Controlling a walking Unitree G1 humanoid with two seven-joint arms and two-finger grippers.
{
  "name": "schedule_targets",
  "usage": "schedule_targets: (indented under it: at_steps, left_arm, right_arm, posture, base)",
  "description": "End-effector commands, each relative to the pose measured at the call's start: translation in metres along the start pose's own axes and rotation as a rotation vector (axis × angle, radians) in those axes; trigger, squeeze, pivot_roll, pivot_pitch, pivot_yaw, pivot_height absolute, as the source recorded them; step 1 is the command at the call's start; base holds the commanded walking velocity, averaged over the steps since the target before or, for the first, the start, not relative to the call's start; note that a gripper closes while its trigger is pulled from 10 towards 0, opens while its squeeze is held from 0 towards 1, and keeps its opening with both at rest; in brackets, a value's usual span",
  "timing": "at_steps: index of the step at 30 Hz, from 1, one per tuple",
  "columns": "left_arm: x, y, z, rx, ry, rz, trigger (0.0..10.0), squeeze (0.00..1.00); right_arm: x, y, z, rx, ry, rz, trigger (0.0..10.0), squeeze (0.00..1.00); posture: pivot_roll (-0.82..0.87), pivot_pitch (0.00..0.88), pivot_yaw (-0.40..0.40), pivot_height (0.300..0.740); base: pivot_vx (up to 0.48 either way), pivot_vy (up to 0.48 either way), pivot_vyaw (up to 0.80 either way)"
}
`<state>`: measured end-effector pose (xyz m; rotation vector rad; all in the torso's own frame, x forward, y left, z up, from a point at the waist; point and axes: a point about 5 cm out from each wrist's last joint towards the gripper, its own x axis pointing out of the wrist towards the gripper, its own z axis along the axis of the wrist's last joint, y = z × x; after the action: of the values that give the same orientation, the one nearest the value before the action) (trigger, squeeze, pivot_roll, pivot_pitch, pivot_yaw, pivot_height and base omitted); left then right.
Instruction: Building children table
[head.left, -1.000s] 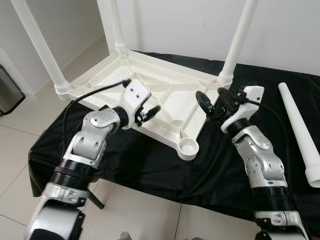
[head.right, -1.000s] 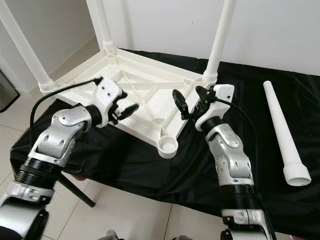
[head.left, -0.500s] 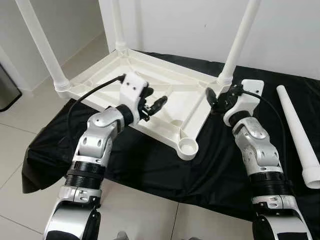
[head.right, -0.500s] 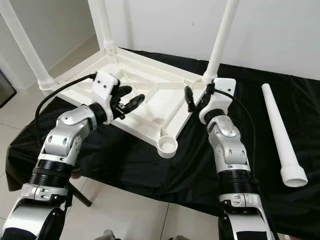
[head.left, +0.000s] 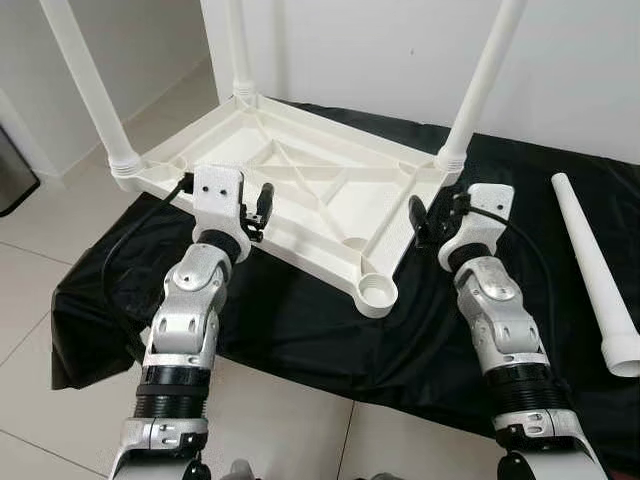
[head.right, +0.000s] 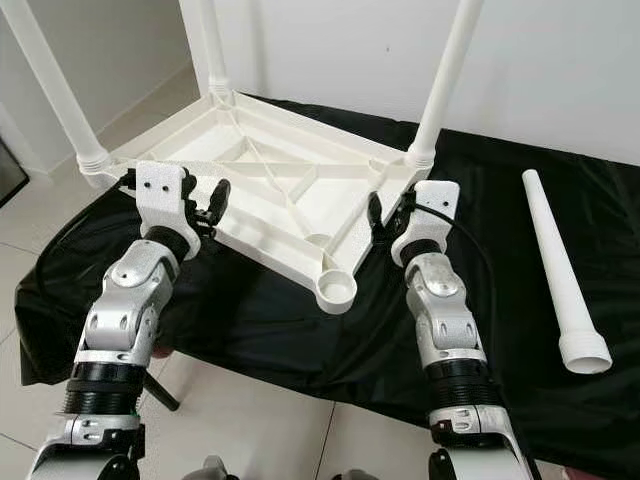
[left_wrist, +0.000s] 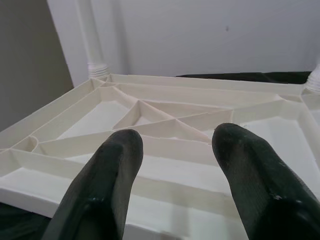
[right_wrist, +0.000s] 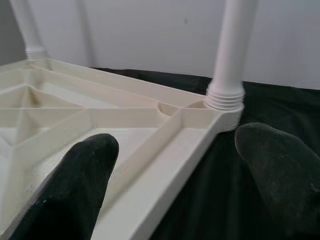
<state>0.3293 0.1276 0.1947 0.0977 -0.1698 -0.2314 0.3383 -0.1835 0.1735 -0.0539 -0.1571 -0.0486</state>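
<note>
Your upside-down white tabletop (head.left: 300, 190) lies on the black cloth (head.left: 300, 320), three legs already standing in its corners; the socket (head.left: 377, 293) at the near corner is empty, and the loose fourth leg (head.left: 598, 268) lies well apart on the cloth's right side. Your left gripper (head.left: 262, 205) hovers at the tabletop's near left edge, fingers spread and holding nothing. Your right gripper (head.left: 420, 220) sits just beside the right edge, near the back right leg (head.left: 480, 85), also spread wide and empty. For the next step, I'd swing the right arm out to the loose leg, grip it near mid-length, carry it threaded end down, and steady the tabletop's rim with the left before seating it squarely
</note>
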Motion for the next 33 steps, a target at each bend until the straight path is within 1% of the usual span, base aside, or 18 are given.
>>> schedule_targets:
  at_steps: [1, 3, 8, 11, 14, 15, 16, 19, 21, 24, 25, 26, 27, 28, 29, 30, 31, 33]
  left_arm:
    - [-0.001, 0.000, -0.003, 0.015, 0.002, 0.016, 10.0, 0.00]
    - [-0.002, 0.001, -0.002, 0.027, -0.011, 0.020, 10.0, 0.00]
    - [-0.002, 0.001, 0.001, 0.044, -0.029, 0.030, 10.0, 0.00]
    - [0.001, -0.005, 0.004, 0.065, -0.030, 0.014, 10.0, 0.00]
    - [0.001, -0.007, 0.003, 0.069, -0.028, 0.004, 10.0, 0.00]
    - [0.001, -0.017, 0.004, 0.089, -0.027, -0.046, 10.0, 0.00]
    - [0.001, -0.019, 0.005, 0.099, -0.030, -0.059, 10.0, 0.00]
    - [0.002, -0.027, 0.006, 0.107, -0.036, -0.103, 10.0, 0.00]
    - [0.002, -0.039, 0.006, 0.134, -0.040, -0.185, 10.0, 0.00]
    - [0.002, -0.044, 0.006, 0.148, -0.040, -0.222, 10.0, 0.00]
    - [0.001, -0.053, 0.005, 0.168, -0.040, -0.282, 10.0, 0.00]
    - [0.001, -0.053, 0.005, 0.168, -0.040, -0.282, 10.0, 0.00]
    - [-0.001, -0.061, 0.004, 0.178, -0.038, -0.336, 10.0, 0.00]
    - [-0.001, -0.061, 0.004, 0.178, -0.038, -0.336, 10.0, 0.00]
    - [-0.003, -0.070, 0.003, 0.183, -0.034, -0.397, 10.0, 0.00]
    - [-0.003, -0.070, 0.003, 0.183, -0.034, -0.397, 10.0, 0.00]
    - [-0.005, -0.076, 0.002, 0.185, -0.031, -0.437, 10.0, 0.00]
    - [-0.005, -0.076, 0.002, 0.185, -0.031, -0.437, 10.0, 0.00]
  right_arm:
    - [0.001, -0.005, -0.001, -0.015, -0.001, -0.032, 10.0, 0.00]
    - [0.005, -0.015, 0.002, -0.044, -0.017, -0.107, 10.0, 0.00]
    - [0.006, -0.023, 0.004, -0.068, -0.031, -0.177, 10.0, 0.00]
    - [0.004, -0.043, 0.003, -0.107, -0.008, -0.348, 10.0, 0.00]
    - [0.003, -0.047, 0.003, -0.121, -0.001, -0.387, 10.0, 0.00]
    - [0.001, -0.059, 0.001, -0.144, 0.012, -0.477, 10.0, 0.00]
    - [0.000, -0.062, 0.000, -0.147, 0.016, -0.496, 10.0, 0.00]
    - [0.001, -0.066, 0.000, -0.152, 0.014, -0.523, 10.0, 0.00]
    - [0.000, -0.073, 0.000, -0.157, 0.020, -0.594, 10.0, 0.00]
    - [-0.001, -0.077, 0.000, -0.165, 0.026, -0.632, 10.0, 0.00]
    - [-0.002, -0.081, -0.001, -0.155, 0.036, -0.657, 10.0, 0.00]
    - [-0.002, -0.081, -0.001, -0.155, 0.036, -0.657, 10.0, 0.00]
    - [-0.003, -0.085, -0.001, -0.166, 0.044, -0.692, 10.0, 0.00]
    - [-0.003, -0.085, -0.001, -0.166, 0.044, -0.692, 10.0, 0.00]
    - [-0.004, -0.092, -0.003, -0.166, 0.067, -0.743, 10.0, 0.00]
    - [-0.004, -0.092, -0.003, -0.166, 0.067, -0.743, 10.0, 0.00]
    - [-0.006, -0.097, -0.004, -0.166, 0.083, -0.778, 10.0, 0.00]
    - [-0.006, -0.097, -0.004, -0.166, 0.083, -0.778, 10.0, 0.00]
  posture:
    - [0.01, 0.000, -0.052, 0.740]
    - [0.01, 0.000, -0.050, 0.740]
    - [0.01, 0.000, -0.048, 0.740]
    - [0.00, 0.000, -0.040, 0.740]
    - [0.00, 0.000, -0.039, 0.740]
    - [0.00, 0.000, -0.036, 0.740]
    - [0.00, 0.000, -0.036, 0.740]
    - [0.00, 0.000, -0.032, 0.740]
    - [0.00, 0.000, -0.030, 0.740]
    - [0.00, 0.000, -0.030, 0.740]
    - [0.00, 0.001, -0.028, 0.740]
    - [0.00, 0.001, -0.028, 0.740]
    - [-0.01, 0.002, -0.026, 0.740]
    - [-0.01, 0.002, -0.026, 0.740]
    - [-0.01, 0.004, -0.023, 0.740]
    - [-0.01, 0.004, -0.023, 0.740]
    - [-0.01, 0.004, -0.022, 0.740]
    - [-0.01, 0.004, -0.022, 0.740]
  base:
    - [0.000, 0.000, 0.00]
    - [0.000, 0.000, 0.00]
    - [0.000, 0.000, 0.00]
    - [0.000, 0.000, 0.00]
    - [0.000, 0.000, 0.00]
    - [0.000, 0.000, 0.00]
    - [0.000, 0.000, 0.00]
    - [0.000, 0.000, 0.00]
    - [0.000, 0.000, 0.00]
    - [0.000, 0.000, 0.00]
    - [0.000, 0.000, 0.00]
    - [0.000, 0.000, 0.00]
    - [0.000, 0.000, 0.00]
    - [0.000, 0.000, 0.00]
    - [0.000, 0.000, 0.00]
    - [0.000, 0.000, 0.00]
    - [0.000, 0.000, 0.00]
    - [0.000, 0.000, 0.00]
